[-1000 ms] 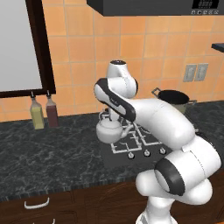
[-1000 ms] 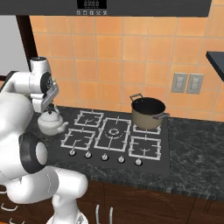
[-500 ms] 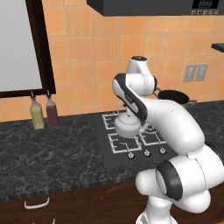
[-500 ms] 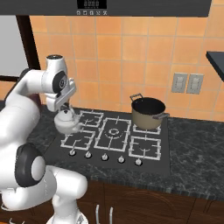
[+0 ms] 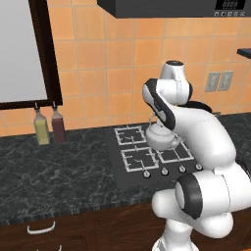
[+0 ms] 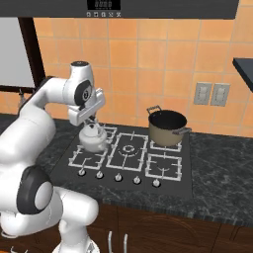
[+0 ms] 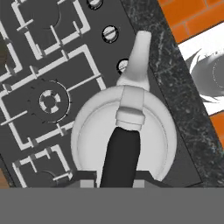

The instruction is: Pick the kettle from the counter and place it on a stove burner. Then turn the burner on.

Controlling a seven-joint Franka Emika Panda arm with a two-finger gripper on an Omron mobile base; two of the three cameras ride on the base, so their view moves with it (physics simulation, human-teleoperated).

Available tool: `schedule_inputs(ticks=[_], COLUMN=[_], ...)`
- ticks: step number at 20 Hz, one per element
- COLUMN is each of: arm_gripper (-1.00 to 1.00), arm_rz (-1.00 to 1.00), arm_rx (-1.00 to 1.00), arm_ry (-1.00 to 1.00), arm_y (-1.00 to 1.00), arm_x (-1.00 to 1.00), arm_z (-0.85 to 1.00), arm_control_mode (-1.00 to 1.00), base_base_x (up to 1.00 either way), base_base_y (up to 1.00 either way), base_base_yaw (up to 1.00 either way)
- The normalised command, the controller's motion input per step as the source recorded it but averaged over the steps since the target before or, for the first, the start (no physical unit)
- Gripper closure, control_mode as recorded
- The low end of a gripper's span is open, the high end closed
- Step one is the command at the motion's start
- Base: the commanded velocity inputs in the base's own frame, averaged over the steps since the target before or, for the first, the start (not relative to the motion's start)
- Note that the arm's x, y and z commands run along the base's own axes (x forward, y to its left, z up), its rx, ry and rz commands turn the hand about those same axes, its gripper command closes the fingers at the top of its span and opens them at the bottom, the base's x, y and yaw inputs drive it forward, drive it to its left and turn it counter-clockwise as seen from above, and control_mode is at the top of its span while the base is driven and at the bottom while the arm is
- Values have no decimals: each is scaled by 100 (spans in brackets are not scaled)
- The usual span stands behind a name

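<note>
One kettle (image 6: 93, 139) is hanging from the hand (image 6: 89, 117), whose fingers are closed on its handle (image 7: 120, 155). Seen from the right base camera, the kettle is sitting over the cooktop's (image 6: 123, 158) left edge, above the small grates left of the big centre burner (image 6: 129, 148); whether its base is touching a grate cannot be told. In the hand view the kettle (image 7: 124, 131) is lying beside the ring burner (image 7: 49, 101), with its spout (image 7: 137, 57) pointing toward the knobs (image 7: 110, 33) and the marbled surface (image 7: 183, 100). From the left base camera the kettle (image 5: 160, 137) is showing partly behind the arm, over the cooktop (image 5: 147, 154). A dark pot (image 6: 167, 127) is standing on the grate to the right of the big burner, well apart from the kettle. Two bottles (image 5: 49, 126) are standing on the surface (image 5: 54, 169) against the wall, far left of the cooktop.
</note>
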Motion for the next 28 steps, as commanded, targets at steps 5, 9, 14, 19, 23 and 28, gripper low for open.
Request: schedule_inputs(ticks=[5, 9, 14, 19, 23, 28], arm_gripper=[100, 100, 100, 100, 100, 100], arm_rz=[-8, -4, -3, -3, -3, -3], arm_rx=[0, 0, 0, 0, 0, 0], arm_ry=[0, 0, 0, 0, 0, 0], arm_y=[-46, -35, -28, -29, -28, -32], arm_x=[30, 43, 42, 25, 17, 12], arm_z=[0, 0, 0, -3, -10, -20], arm_control_mode=[-100, -100, -100, -100, -100, -100], base_base_x=[0, 0, 0, 0, 0, 0], base_base_y=[0, 0, 0, 0, 0, 0], base_base_yaw=[0, 0, 0, 0, 0, 0])
